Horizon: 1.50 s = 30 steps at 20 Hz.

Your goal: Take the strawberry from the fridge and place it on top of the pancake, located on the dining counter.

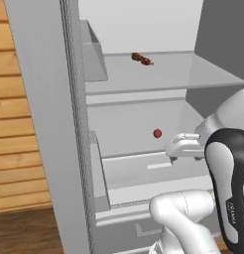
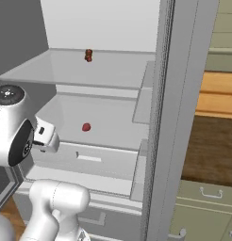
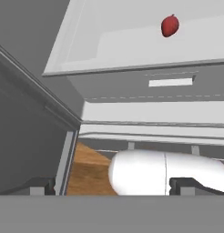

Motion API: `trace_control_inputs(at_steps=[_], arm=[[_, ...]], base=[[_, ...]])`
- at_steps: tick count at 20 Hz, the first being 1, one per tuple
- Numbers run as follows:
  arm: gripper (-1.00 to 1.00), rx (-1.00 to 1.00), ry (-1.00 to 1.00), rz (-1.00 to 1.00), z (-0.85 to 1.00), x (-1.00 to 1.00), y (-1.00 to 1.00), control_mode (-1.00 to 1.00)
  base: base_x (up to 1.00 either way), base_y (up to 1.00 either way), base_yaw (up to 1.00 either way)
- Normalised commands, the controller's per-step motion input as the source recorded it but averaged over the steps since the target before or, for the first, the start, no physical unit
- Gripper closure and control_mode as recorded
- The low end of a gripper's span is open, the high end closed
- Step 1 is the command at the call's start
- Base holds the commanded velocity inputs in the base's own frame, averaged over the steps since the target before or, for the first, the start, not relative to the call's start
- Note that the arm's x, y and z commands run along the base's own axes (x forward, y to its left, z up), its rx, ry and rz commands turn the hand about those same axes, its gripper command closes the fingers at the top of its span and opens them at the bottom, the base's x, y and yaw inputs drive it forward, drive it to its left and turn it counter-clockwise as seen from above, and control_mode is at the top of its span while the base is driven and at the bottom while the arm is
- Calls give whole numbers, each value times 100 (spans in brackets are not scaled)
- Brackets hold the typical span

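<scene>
The fridge (image 2: 165, 117) stands open, its door edge running up the right of the pale shelves. The strawberry (image 2: 86, 127) lies alone on the lower shelf, above a drawer. A small dark red-brown item (image 2: 88, 55) sits on the shelf above. The gripper (image 2: 44, 136) hovers left of the strawberry, apart from it.

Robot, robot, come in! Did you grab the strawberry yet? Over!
Not yet. Gripper open, empty, short of the shelf. Strawberry lying alone on the fridge middle shelf. Nothing between them. Over.
</scene>
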Motion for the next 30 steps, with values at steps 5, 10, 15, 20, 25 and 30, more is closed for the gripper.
trace_control_inputs(at_steps=[5,10,15,20,25,30], arm=[[-100,0,-1,0,-3,10,-5,-100],[-100,0,-4,-2,-25,59,-13,-100],[-100,0,0,-3,-20,60,-1,-100],[-100,0,-2,-6,-22,43,-3,-100],[-100,0,-1,-9,-3,39,0,-100],[-100,0,-1,-5,-1,21,-36,-100]], base=[[41,-5,0],[0,0,0],[0,0,0],[0,0,0],[0,0,0],[0,0,0]])
